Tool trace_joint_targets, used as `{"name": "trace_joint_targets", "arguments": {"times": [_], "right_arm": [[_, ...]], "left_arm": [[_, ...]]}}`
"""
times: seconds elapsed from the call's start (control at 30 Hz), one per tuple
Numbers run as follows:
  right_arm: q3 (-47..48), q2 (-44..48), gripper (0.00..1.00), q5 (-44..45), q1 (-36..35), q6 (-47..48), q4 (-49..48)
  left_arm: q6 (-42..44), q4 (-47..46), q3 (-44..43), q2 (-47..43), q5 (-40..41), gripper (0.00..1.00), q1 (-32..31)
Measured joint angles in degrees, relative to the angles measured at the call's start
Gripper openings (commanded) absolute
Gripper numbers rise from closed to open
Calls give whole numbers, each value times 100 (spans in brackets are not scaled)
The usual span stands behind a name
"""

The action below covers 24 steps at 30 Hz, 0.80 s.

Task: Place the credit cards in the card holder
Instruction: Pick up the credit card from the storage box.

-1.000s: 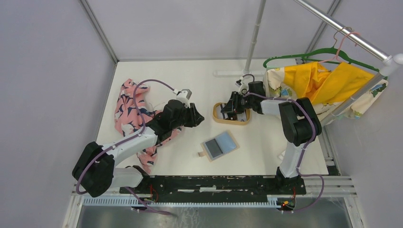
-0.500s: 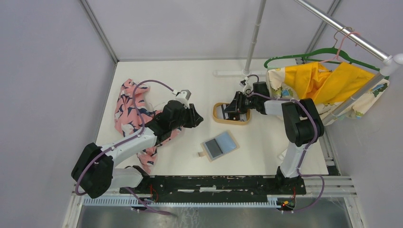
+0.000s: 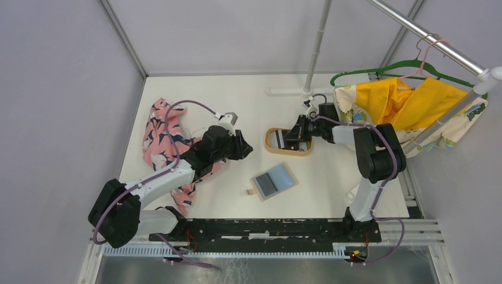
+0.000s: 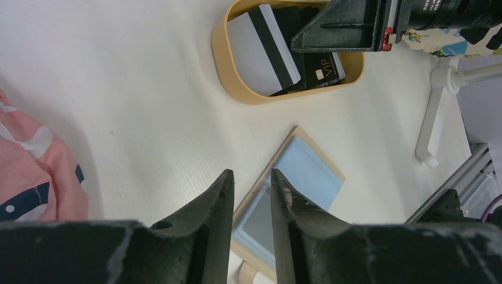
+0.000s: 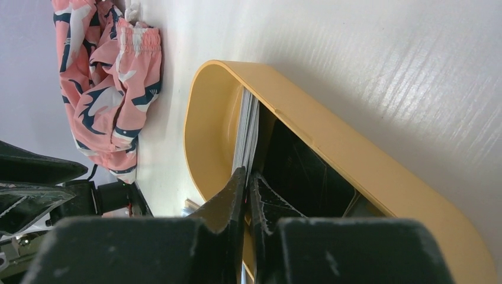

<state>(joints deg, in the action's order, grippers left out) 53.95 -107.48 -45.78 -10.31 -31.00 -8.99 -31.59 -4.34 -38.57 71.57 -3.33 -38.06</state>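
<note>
The tan card holder (image 3: 273, 181) lies open on the table, grey-blue panels up; it also shows in the left wrist view (image 4: 308, 177). The credit cards lie in an oval wooden-rimmed tray (image 3: 269, 142): a pale card with a black stripe (image 4: 260, 50) and dark cards (image 4: 322, 65). My right gripper (image 3: 291, 137) reaches into the tray, its jaws pressed on the edge of the pale card (image 5: 247, 124). My left gripper (image 3: 248, 148) hovers left of the tray and above the holder, jaws narrowly apart (image 4: 251, 174) and empty.
A pink patterned cloth (image 3: 163, 133) lies at the left under my left arm. A yellow garment on a green hanger (image 3: 402, 103) hangs from a rail at the right. A white pole stand (image 3: 314, 53) rises behind the tray.
My right gripper has drawn a little to the right inside the tray. My left arm has barely moved.
</note>
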Motion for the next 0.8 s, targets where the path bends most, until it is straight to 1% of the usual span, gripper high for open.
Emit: {"name": "trace_joint_targets", "arguments": {"times": [0.13,0.27,0.4,0.43,0.53,0.67,0.73,0.8], "right_arm": [[-28,85,2,79,15,7,48],[-46,299,0,203,48,96,118],[-48,584,0,348,85,229,229],[-50,640,0,372,96,254,245],[-63,817,0,452,127,356,286],[-153,1069,0,481,149,507,348],[-227,1204,0,448,149,579,341],[-380,1388,0,348,149,634,249]], "left_arm": [[0,4,39,-83,0,36,-2],[-2,-2,66,-236,-2,37,-4],[-7,-13,144,-496,2,40,-4],[-9,-13,168,-579,11,42,-4],[-24,-66,299,-905,120,54,-4],[-101,-208,669,-1641,494,84,-4],[-92,-339,820,-2009,636,93,-4],[-90,-516,925,-2258,730,99,-4]]}}
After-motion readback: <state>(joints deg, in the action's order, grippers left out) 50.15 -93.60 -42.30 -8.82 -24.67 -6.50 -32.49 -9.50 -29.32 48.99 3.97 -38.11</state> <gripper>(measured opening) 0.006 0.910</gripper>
